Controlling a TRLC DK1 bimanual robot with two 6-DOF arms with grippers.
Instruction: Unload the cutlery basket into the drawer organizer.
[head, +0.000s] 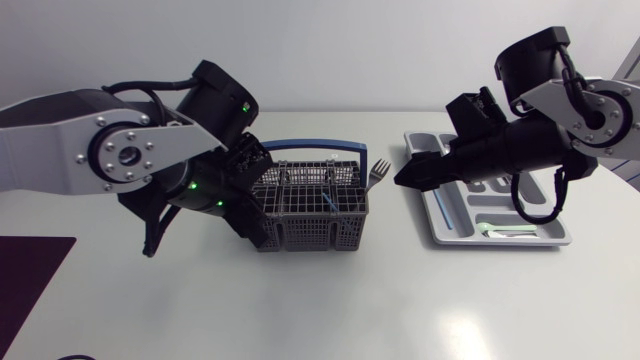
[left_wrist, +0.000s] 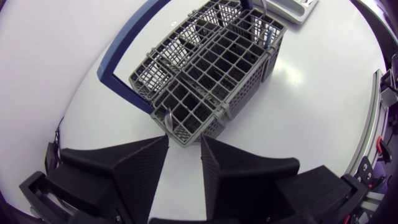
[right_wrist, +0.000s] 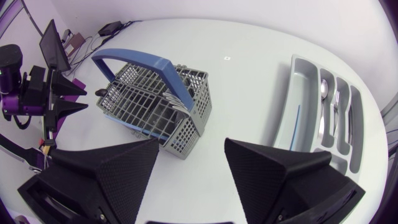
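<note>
Reaching for the fork (head: 379, 172) with the right end effector (right_wrist: 191, 147) open, like the left end effector (left_wrist: 184, 142), risks snagging the handle (right_wrist: 134, 59) and tipping the basket (right_wrist: 155, 111).

Your left arm (head: 110, 150) comes in low from the left side, and your left gripper (left_wrist: 185, 142) has its 2 fingers a narrow gap apart. Your right arm (head: 575, 110) slopes down toward the middle, your right gripper (right_wrist: 191, 149) spread wide.

Nothing legible shows anywhere: no words, numbers, labels or signs can be read on the cutlery basket (head: 310, 205) or the drawer organizer (head: 500, 242).
</note>
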